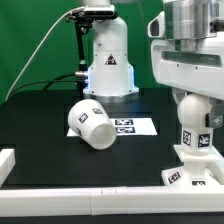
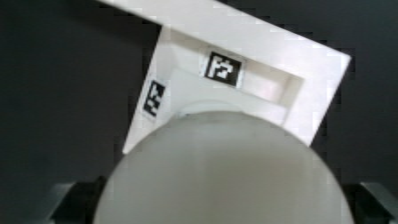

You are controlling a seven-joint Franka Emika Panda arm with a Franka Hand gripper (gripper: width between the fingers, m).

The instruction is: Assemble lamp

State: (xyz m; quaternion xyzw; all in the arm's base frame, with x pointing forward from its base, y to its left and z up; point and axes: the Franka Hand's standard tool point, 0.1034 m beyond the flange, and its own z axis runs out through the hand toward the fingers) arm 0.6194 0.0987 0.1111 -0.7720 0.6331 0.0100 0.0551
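The squarish white base [image 1: 196, 176] sits at the front on the exterior view's right. The white bulb [image 1: 191, 136] stands upright on it, tags on its stem. My gripper [image 1: 190, 98] is shut on the bulb's round head from above. In the wrist view the bulb's head [image 2: 214, 160] fills the lower part between my dark fingers [image 2: 71, 203], with the tagged base [image 2: 246, 62] beyond it. The cup-like shade [image 1: 91, 123] lies on its side on the black table, left of centre, away from my gripper.
The marker board [image 1: 130, 126] lies flat just right of the shade. The robot's white pedestal [image 1: 108, 65] stands at the back. A white rail [image 1: 90, 203] runs along the front edge, and a white block [image 1: 8, 163] sits at the front left.
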